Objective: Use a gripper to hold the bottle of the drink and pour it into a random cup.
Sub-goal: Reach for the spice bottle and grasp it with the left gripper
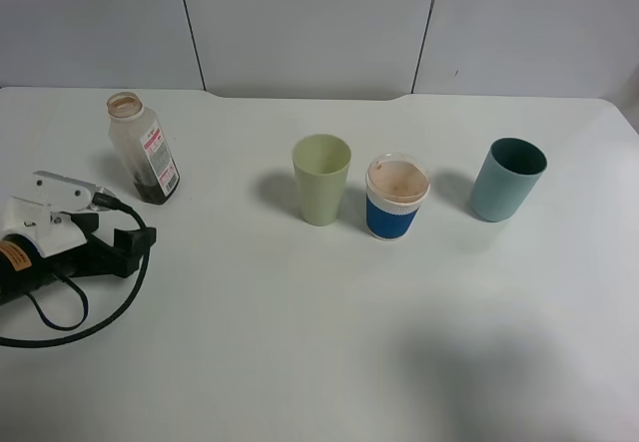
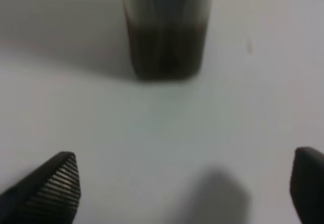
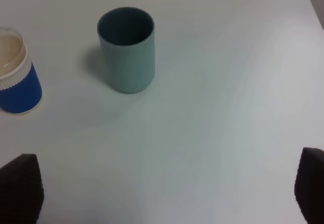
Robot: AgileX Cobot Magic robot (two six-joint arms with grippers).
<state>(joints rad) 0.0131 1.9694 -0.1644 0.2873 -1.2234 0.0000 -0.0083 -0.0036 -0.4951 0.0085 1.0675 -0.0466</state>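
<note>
White desk point(image 1: 300, 362) from above: small translucent red-labelled plastic bottle point(image 1: 145, 153) stands upright just beyond the left hand point(image 1: 122, 221), pale yellow-green plastic tumbler point(image 1: 321, 178) further right. Left wrist: black ridged fingers point(image 2: 58, 183) apart, dark brown drink point(image 2: 167, 52) ahead between them. Right wrist: right hand point(image 3: 167, 188) spread, teal tumbler point(image 3: 126, 49) ahead.

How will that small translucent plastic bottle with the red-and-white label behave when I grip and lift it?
Probably light: the small translucent plastic bottle holds dark brown drink only near its base. Thin-looking walls may flex under a squeeze. Its wide tan mouth looks uncapped, so tilting early could spill.
</note>
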